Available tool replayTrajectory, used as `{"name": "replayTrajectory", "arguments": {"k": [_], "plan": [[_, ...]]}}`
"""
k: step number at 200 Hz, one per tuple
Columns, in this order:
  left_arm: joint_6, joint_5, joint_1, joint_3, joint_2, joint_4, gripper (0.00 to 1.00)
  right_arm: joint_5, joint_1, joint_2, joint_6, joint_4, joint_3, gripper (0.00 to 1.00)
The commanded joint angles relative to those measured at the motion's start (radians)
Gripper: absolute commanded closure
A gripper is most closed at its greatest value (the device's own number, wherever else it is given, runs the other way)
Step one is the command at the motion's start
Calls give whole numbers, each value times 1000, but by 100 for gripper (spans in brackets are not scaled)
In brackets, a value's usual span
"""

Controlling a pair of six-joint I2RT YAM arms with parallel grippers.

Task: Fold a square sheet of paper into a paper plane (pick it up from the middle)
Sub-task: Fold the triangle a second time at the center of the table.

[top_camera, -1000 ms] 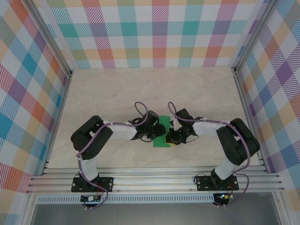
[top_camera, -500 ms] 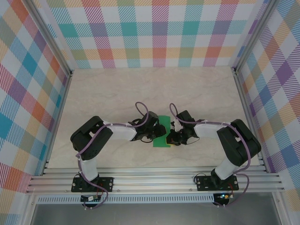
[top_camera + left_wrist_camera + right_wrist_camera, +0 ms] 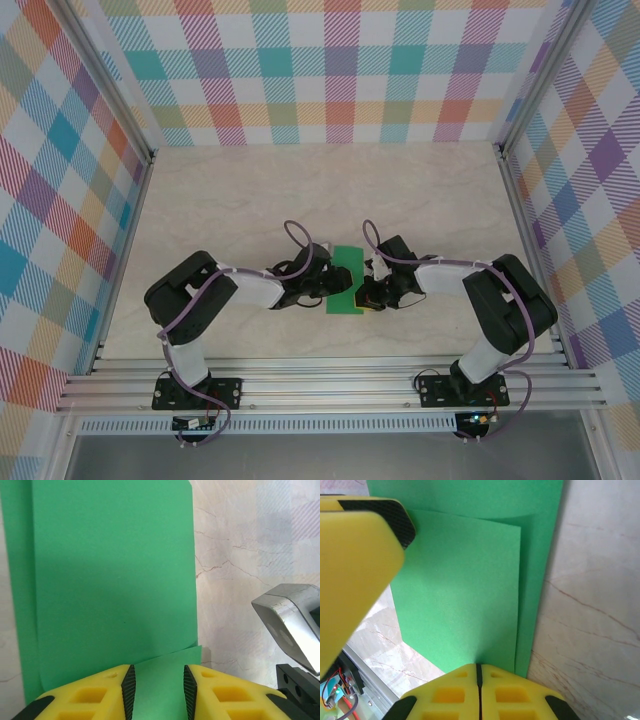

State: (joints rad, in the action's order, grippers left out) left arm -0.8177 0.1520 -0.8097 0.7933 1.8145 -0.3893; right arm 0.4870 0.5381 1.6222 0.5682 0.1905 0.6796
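Two layers of green show where the square sheet of paper (image 3: 349,266) lies doubled over on the table (image 3: 300,190), just below the middle of the top view, between both grippers. The upper layer sits slightly off the lower, leaving a narrow strip of under-layer along one side in each wrist view.

Left gripper (image 3: 157,680): jaws apart, ribbed black pads (image 3: 129,690) facing each other across a gap. A flap of green lies in the gap, not clamped.

Right gripper (image 3: 479,672): yellow fingers pressed together. The near edge of the upper layer runs into their seam, so it looks pinched there.

Handling, my judgement:
- Very light, thin and limp; any nudge will probably bend or shift it.
- The matte face on a smooth table likely slides sooner than it lifts.
- Creases stay, so a stray pinch would mark it.
- The best hold is a shallow pinch on a loose edge or flap, with the other gripper steadying the flat part.

Materials:
- Paper: plain, unmarked, with straight clean edges.
- Table: pale marble pattern with fine dark veins.
- Fingers: moulded yellow with recessed pockets.
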Motion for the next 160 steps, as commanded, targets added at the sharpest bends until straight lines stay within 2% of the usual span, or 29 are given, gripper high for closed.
{"name": "replayTrajectory", "arguments": {"k": [1, 64, 160], "plan": [[43, -109, 56, -45, 2, 51, 65, -69, -5, 27, -15, 97, -47, 93], [57, -125, 107, -65, -3, 55, 64, -57, -4, 25, -18, 99, -42, 93], [75, -55, 147, -89, -105, 31, 60, -28, -4, 18, -15, 87, -31, 93]]}}
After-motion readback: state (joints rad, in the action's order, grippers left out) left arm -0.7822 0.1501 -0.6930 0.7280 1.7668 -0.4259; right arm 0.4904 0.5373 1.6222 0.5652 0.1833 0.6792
